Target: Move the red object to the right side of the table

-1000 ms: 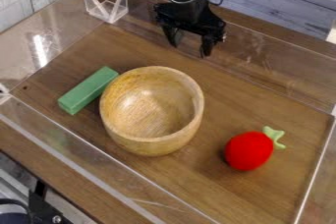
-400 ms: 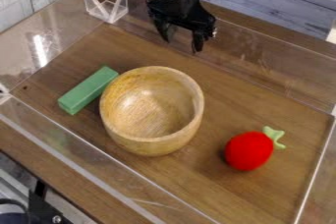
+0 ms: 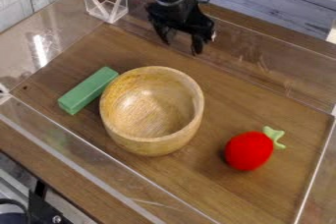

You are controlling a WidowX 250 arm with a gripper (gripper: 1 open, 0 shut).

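Note:
The red object (image 3: 251,149), a small round toy fruit with a green leafy stem, lies on the wood-grain table (image 3: 262,85) near the front right corner. My black gripper (image 3: 182,37) hangs over the far middle of the table, pointing down, its fingers spread open with nothing between them. It is well apart from the red object, which sits far to its front right.
A wooden bowl (image 3: 152,108) stands in the middle of the table, with a green rectangular block (image 3: 86,89) just to its left. Low clear acrylic walls (image 3: 312,184) edge the tabletop. A clear folded stand (image 3: 106,4) sits at the back left, outside the wall.
The gripper has shifted slightly towards the back left. The red object, bowl and block lie where they were.

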